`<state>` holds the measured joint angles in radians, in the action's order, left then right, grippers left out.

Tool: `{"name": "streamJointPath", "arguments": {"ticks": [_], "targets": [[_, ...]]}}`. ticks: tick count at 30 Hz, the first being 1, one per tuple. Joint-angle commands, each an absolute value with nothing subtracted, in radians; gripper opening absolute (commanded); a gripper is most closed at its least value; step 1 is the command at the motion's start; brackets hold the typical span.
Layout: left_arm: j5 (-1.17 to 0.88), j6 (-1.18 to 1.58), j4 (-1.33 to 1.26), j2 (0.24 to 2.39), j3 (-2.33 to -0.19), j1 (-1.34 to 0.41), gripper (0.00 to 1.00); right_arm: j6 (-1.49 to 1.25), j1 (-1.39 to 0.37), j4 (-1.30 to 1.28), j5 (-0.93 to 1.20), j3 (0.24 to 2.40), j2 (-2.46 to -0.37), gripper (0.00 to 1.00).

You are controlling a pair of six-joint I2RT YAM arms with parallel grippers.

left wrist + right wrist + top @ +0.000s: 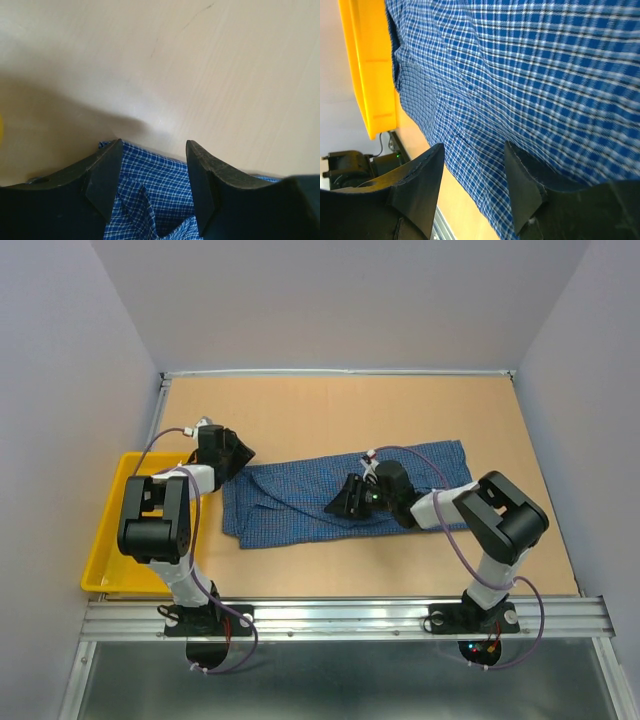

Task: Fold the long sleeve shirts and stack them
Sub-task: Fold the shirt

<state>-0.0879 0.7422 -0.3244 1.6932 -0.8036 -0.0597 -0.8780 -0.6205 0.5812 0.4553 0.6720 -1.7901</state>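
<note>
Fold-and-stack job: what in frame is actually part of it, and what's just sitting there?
Part of the job:
- blue finely checked button-up shirt, folded over and rumpled
- left gripper, open at the shirt's far-left corner
- right gripper, open over the shirt's middle

Just there:
- yellow plastic tray, beside the left arm
- light wooden table, under the shirt

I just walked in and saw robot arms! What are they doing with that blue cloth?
Two robot arms are working on a blue checked cotton shirt lying on the light wooden table. The left gripper is open at the shirt's far left corner. The right gripper is open over its middle. Neither grips it yet.
</note>
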Motion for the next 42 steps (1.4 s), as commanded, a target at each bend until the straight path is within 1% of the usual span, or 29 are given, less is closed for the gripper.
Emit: {"name": "streamJointPath", "arguments": {"ticks": [1, 6, 7, 8, 10, 14, 17, 20, 24, 30, 33, 36, 37, 39, 41, 42], "targets": [[-0.081, 0.692, -0.298, 1.681, -0.899, -0.054, 0.65, -0.81, -0.586, 0.45, 0.407, 0.689, -1.698, 0.57], [-0.113, 0.643, -0.293, 1.583, -0.937, -0.072, 0.65, -0.695, -0.481, 0.229, 0.396, 0.805, -1.571, 0.58], [-0.114, 0.637, -0.287, 1.538, -0.939, -0.078, 0.65, -0.689, -0.456, 0.215, 0.399, 0.811, -1.554, 0.58], [-0.112, 0.634, -0.276, 1.537, -0.939, -0.087, 0.65, -0.686, -0.43, 0.203, 0.403, 0.818, -1.542, 0.58], [-0.112, 0.634, -0.239, 1.474, -0.931, -0.113, 0.65, -0.681, -0.338, 0.175, 0.436, 0.828, -1.525, 0.58], [-0.12, 0.65, -0.232, 1.385, -0.858, -0.169, 0.65, -0.663, -0.2, 0.153, 0.468, 0.825, -1.52, 0.58], [-0.135, 0.672, -0.267, 1.394, -0.78, -0.199, 0.65, -0.652, -0.121, 0.153, 0.459, 0.818, -1.532, 0.58], [-0.146, 0.689, -0.285, 1.454, -0.752, -0.207, 0.65, -0.649, -0.06, 0.155, 0.454, 0.807, -1.568, 0.58], [-0.091, 0.713, -0.284, 1.514, -0.718, -0.201, 0.65, -0.634, 0.017, 0.155, 0.448, 0.779, -1.634, 0.58], [-0.063, 0.707, -0.255, 1.626, -0.755, -0.178, 0.64, -0.632, 0.069, 0.153, 0.375, 0.704, -1.632, 0.58], [-0.055, 0.693, -0.218, 1.692, -0.824, -0.178, 0.64, -0.627, 0.069, 0.134, 0.345, 0.678, -1.588, 0.58], [-0.052, 0.687, -0.181, 1.746, -0.9, -0.178, 0.64, -0.586, 0.067, 0.037, 0.281, 0.692, -1.539, 0.58], [-0.055, 0.686, -0.169, 1.753, -0.935, -0.179, 0.64, -0.551, 0.067, -0.03, 0.252, 0.709, -1.523, 0.58], [-0.06, 0.672, -0.163, 1.729, -0.954, -0.184, 0.64, -0.516, 0.058, -0.102, 0.212, 0.727, -1.458, 0.58], [-0.022, 0.646, -0.164, 1.68, -0.956, -0.212, 0.65, -0.476, 0.038, -0.147, 0.175, 0.756, -1.407, 0.58], [-0.008, 0.615, -0.157, 1.613, -0.954, -0.227, 0.65, -0.465, 0.023, -0.194, 0.132, 0.767, -1.37, 0.58]]}}
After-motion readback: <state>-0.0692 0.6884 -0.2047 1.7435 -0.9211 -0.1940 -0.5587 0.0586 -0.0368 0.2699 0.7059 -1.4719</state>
